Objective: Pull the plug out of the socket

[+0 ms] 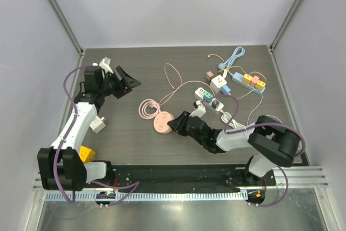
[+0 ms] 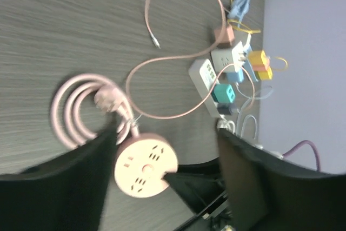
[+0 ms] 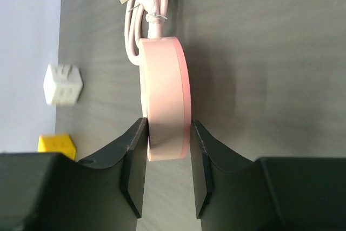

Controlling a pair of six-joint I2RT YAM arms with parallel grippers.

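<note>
Clamping the round pink socket [image 1: 162, 123] from its right, the right gripper [image 1: 175, 124] has its jaws narrowed onto it. In the wrist view, one black finger [image 3: 135, 160] is pressed to each side of the disc. I cannot tell whether the socket sits on the dark wood-grain table [image 1: 162, 58] or is lifted a little off it. Its slotted face points up toward the left wrist camera.

The left gripper [image 1: 130, 84] hangs well to the upper left of the socket, raised above the table. Its jaws are spread wide with nothing between them. The socket's pink cord [image 1: 147, 107] lies in a flat coil just beside the socket, on its upper left, and one long loop trails away toward the back of the table.

A white cube adapter [image 1: 98, 125] lies on the table well to the left of the socket, apart from it and close against the left arm. A yellow cube adapter [image 1: 86, 153] sits farther left and nearer the front edge. To the upper right of the socket there is a white power strip [image 1: 208, 98]. Beyond that is a blue strip [image 1: 246, 79] carrying yellow and orange plugs, among tangled cables.
</note>
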